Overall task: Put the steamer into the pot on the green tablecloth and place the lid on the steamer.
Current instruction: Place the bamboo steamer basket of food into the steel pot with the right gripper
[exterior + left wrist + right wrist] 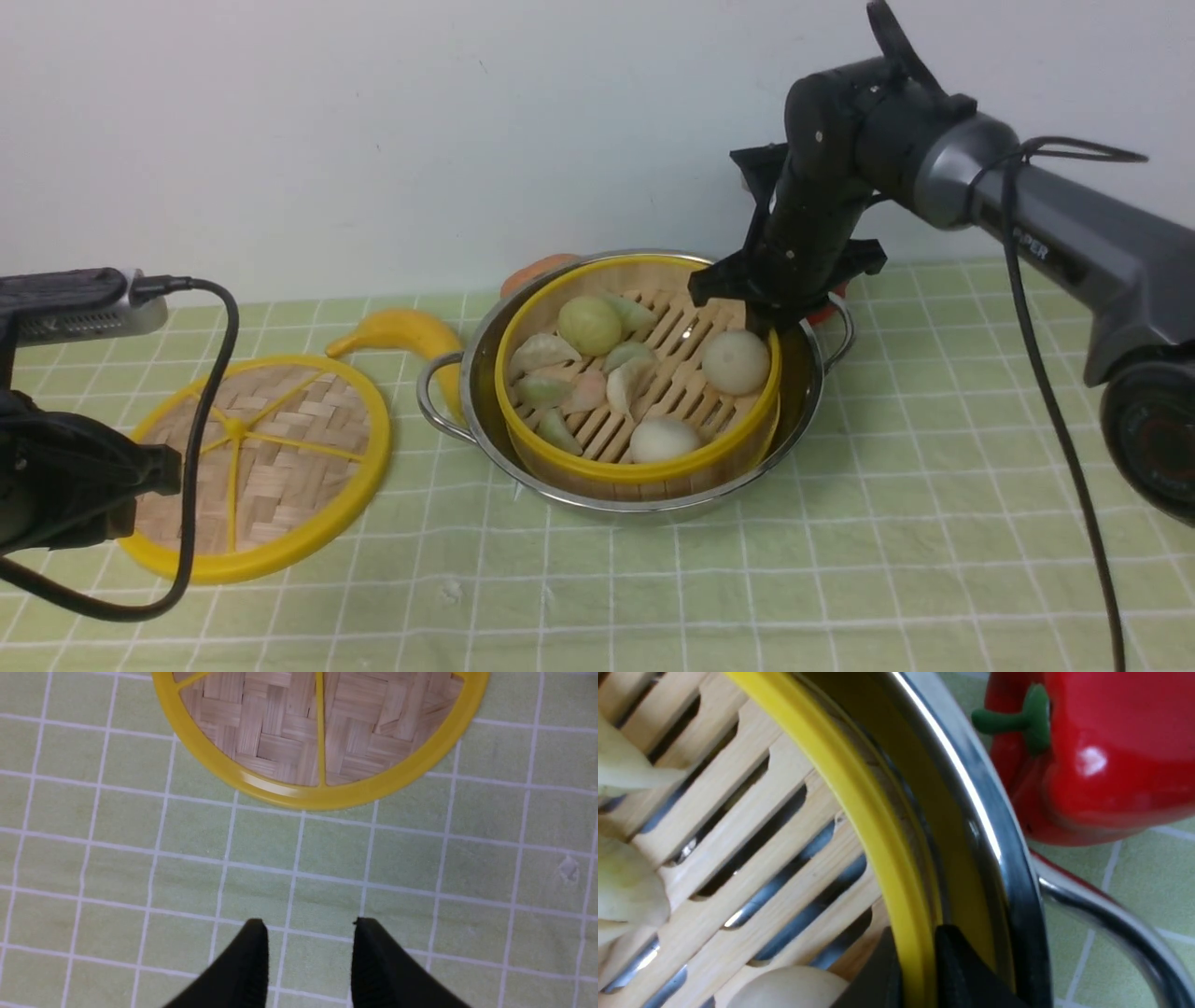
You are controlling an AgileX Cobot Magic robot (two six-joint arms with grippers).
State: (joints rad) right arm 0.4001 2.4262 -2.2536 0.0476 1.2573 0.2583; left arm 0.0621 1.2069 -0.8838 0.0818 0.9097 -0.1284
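Tablecloth of light green fabric with a white grid point(840, 560) covers the whole surface. At far left, the left gripper point(309, 921) hangs over bare cloth, its two black fingers point(243, 970) standing apart with nothing between them. Just ahead of it, the flat round woven-bamboo lid with thick yellow rim and spokes point(257, 467) lies on the cloth, at 9 o'clock from the wide shiny stainless-steel pot point(476, 392). A yellow banana point(401, 331) lies at 10 o'clock from the pot, its end behind the left loop handle. Inside the pot sits the round bamboo steamer with yellow rim and slatted floor point(644, 467), holding white, green and pink dumplings. At 2 o'clock on the steamer's rim, the right gripper point(752, 322) straddles the yellow edge, one finger inside and one outside, both pressed against it. A glossy red pepper point(1101, 756) sits just outside the pot there.
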